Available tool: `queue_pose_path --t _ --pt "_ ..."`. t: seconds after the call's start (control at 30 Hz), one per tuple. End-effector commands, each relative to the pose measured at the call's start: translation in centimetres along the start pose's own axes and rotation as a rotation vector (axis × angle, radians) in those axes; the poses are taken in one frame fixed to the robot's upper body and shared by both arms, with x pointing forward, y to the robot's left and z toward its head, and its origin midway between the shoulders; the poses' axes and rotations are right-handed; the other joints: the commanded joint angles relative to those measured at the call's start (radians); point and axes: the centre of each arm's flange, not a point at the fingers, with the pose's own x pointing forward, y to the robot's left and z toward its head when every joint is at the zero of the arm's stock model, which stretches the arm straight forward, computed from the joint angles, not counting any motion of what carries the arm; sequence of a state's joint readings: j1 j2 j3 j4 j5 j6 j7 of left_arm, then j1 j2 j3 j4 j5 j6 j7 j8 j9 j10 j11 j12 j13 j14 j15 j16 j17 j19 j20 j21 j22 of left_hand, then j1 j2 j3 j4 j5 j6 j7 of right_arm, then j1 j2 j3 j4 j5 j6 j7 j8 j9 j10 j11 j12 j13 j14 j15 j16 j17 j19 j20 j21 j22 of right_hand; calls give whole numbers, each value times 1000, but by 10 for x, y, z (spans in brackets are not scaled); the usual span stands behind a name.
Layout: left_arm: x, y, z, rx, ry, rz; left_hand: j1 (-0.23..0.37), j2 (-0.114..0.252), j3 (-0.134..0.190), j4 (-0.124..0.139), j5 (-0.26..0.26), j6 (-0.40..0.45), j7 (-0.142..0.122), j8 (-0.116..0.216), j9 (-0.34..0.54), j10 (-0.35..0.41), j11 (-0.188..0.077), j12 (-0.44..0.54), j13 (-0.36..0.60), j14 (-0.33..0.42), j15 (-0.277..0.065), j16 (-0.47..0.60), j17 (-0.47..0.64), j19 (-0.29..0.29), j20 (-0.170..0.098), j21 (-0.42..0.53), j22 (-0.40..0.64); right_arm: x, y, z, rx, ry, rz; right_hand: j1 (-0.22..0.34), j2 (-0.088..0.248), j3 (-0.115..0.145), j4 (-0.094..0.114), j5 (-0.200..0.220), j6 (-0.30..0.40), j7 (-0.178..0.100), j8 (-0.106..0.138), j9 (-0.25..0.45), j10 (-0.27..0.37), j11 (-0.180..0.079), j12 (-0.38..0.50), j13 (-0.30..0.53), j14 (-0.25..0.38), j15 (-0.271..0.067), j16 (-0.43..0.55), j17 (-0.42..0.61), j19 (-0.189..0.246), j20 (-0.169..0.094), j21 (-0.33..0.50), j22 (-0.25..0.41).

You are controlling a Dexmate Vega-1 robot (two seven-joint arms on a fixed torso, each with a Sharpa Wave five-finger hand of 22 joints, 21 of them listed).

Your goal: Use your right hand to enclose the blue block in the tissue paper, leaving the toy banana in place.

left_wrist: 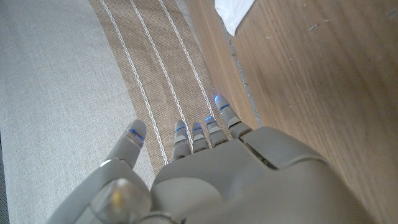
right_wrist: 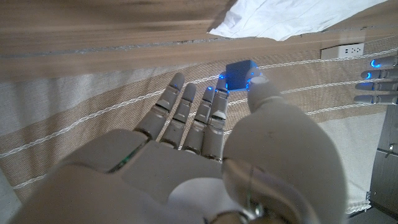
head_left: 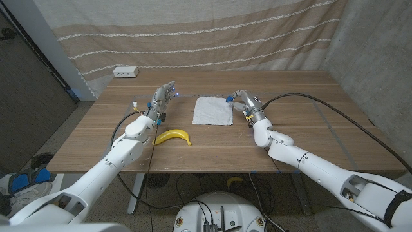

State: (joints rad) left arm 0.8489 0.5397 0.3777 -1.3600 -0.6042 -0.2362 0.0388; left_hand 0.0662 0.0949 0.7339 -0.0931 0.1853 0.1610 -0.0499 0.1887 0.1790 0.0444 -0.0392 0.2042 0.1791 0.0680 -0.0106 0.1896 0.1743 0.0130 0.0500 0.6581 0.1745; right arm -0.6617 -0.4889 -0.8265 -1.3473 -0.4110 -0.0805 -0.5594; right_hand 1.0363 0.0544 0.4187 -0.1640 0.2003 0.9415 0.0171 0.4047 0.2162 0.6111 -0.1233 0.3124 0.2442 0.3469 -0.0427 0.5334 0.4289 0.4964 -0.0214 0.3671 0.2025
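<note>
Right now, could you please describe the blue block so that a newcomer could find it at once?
Start at the white tissue paper lying in the middle of the wooden table. At its far right corner, the right hand pinches the blue block between thumb and fingertip. It is small and blue, unlike the yellow toy banana near the left hand.

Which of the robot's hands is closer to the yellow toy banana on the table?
Left. The left hand stands just behind the yellow toy banana; the right hand, pinching the small blue block, is at the far right corner of the white tissue paper.

The tissue paper (head_left: 213, 110) lies mid-table, the toy banana (head_left: 174, 136) nearer and left, the block (head_left: 230, 98) at its far right corner.
</note>
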Motion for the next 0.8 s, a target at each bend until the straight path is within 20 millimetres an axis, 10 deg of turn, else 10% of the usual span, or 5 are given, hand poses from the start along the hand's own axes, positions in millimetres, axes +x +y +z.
queue_pose_path --t 0.03,0.8 --pt "0 0 -2 -9 4 3 -9 34 1 -4 -3 8 1 -1 3 11 -2 -3 4 9 3 5 4 6 8 -3 2 4 7 14 21 -57 25 38 36 -7 0 10 41 -46 6 3 12 4 3 4 2 -162 0 4 1 -9 10 2" --pt "-3 1 -2 -5 1 3 -9 37 1 -9 -4 8 -1 -1 3 11 -6 -4 4 17 13 6 5 8 14 -10 3 15 18 28 38 -104 60 38 36 -20 3 12 46 -61 10 5 -5 -2 -7 6 -14 -159 -9 6 -10 -9 14 2"
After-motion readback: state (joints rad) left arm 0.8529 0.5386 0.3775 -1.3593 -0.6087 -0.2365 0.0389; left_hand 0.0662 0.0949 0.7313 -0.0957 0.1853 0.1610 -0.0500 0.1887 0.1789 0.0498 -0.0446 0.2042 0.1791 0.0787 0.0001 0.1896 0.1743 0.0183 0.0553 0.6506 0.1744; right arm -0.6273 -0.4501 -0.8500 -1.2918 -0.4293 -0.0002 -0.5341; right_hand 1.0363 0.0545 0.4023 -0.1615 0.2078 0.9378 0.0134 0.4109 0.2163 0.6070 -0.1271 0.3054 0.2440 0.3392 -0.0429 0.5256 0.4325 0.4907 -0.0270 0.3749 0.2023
